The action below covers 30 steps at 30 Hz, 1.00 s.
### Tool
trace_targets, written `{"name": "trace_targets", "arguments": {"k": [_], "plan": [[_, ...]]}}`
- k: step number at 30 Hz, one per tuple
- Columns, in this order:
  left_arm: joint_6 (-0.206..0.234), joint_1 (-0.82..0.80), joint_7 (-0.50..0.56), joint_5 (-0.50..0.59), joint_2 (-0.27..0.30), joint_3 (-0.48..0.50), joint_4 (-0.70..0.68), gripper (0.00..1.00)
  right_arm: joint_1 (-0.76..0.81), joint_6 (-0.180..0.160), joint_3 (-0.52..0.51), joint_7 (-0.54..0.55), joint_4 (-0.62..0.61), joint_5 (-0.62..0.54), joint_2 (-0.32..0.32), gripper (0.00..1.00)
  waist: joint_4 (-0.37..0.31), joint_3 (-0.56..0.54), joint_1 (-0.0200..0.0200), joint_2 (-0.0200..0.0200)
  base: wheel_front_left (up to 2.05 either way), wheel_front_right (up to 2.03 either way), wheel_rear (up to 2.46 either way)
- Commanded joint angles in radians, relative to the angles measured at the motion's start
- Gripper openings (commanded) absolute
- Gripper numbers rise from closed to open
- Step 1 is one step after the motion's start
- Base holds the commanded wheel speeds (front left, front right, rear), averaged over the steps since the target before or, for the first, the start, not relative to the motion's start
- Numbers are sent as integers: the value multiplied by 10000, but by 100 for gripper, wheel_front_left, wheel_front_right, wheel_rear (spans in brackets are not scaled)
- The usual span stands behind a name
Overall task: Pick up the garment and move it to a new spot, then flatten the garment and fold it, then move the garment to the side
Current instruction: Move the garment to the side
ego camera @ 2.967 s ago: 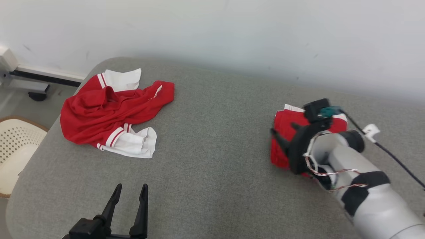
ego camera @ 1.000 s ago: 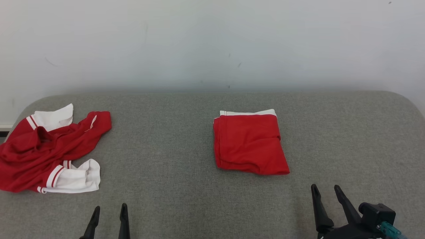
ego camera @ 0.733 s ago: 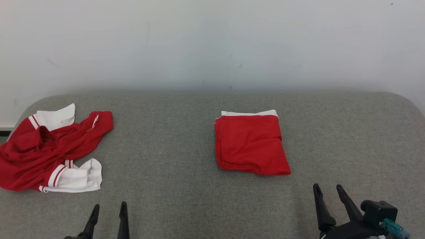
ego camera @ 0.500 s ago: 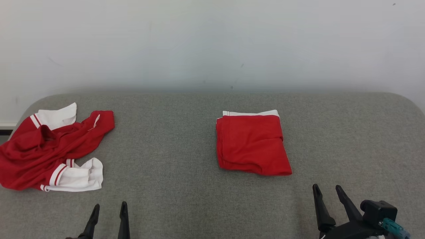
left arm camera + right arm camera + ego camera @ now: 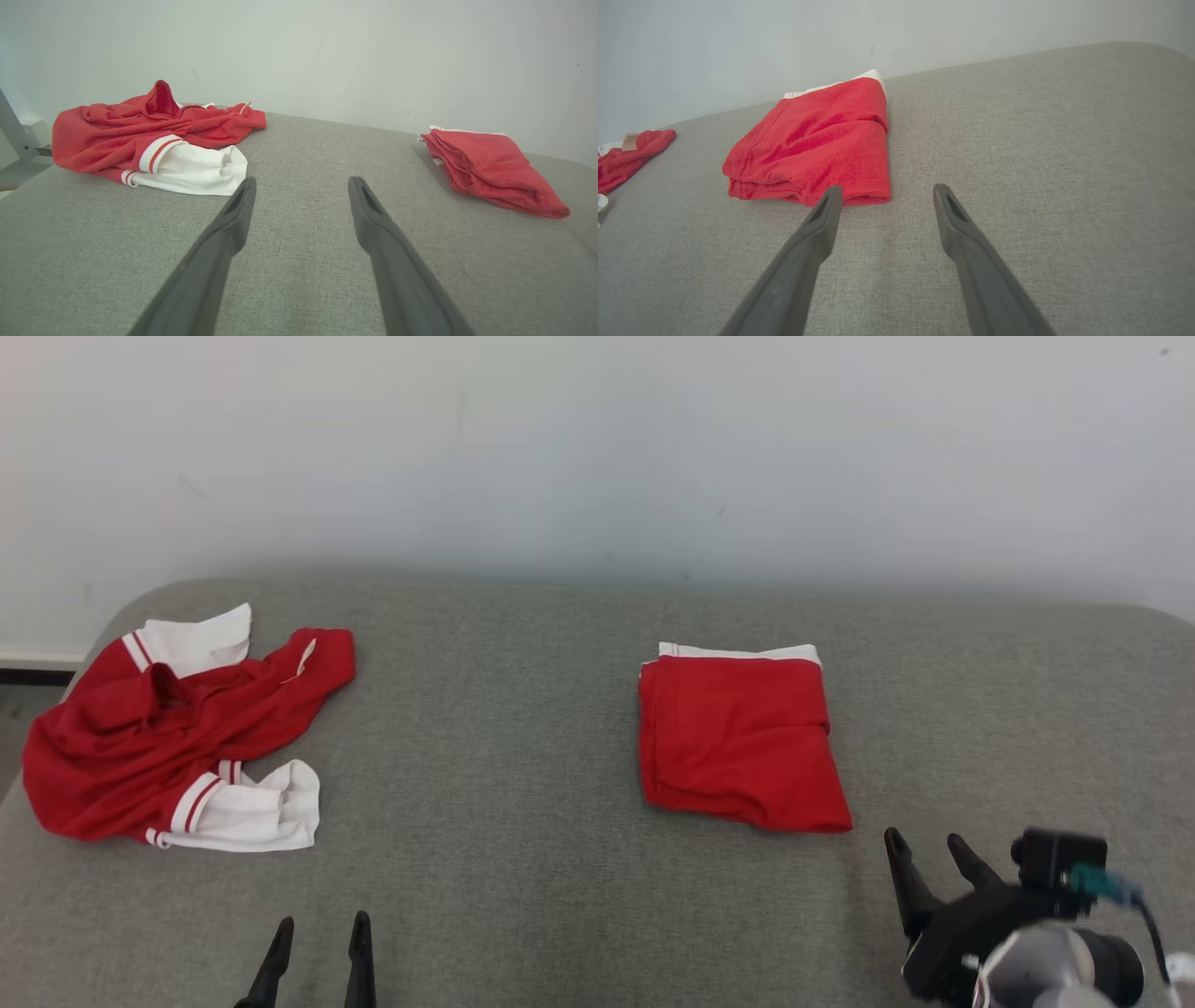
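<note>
Head view: folded garment (image 5: 742, 742) lies flat right of centre on the grey cushion (image 5: 523, 756), white hem toward the back edge. Judged folded and set aside. Crumpled garment (image 5: 177, 737) is heaped at the left end, well apart. Left gripper (image 5: 322, 921) and right gripper (image 5: 926, 840) hover near the front edge, fingers wide, empty.

Left wrist view: bare cushion between the spread fingers. The crumpled heap is ahead-left, probably the next pick.

Right wrist view: fingers wide, the folded garment just beyond them, untouched. The cushion is the sole carrier; both garments lie directly on it.

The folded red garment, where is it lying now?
In the head view, the folded garment lies right of centre on the grey surface, just beyond the right gripper.
</note>
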Motion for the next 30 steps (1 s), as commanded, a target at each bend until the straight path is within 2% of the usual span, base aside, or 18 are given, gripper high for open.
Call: {"name": "trace_targets", "arguments": {"k": [1,6,9,21,30], "plan": [[-56,-79,-61,-143,-9,-27,13,100,-627,-20,-407,1265,438,172,-3,100,281,103,0,0,0,0,0],[-187,-290,-92,-171,-1,-101,107,100,-2509,-20,-1744,3558,1342,-237,2,100,844,439,0,0,0,0,0],[-282,-446,-131,-239,0,-142,199,100,-3618,-20,-2412,4250,1885,-895,-3,100,1257,723,0,0,0,0,0],[-597,-1104,-378,-371,-69,-263,743,100,-5696,-20,-4337,4884,3643,-3643,-6,100,2337,1708,0,0,0,0,0],[-714,-1534,-549,-344,-176,-364,1090,100,-6233,-21,-4980,4451,4610,-4558,-164,100,2565,2090,0,0,0,0,0]]}}
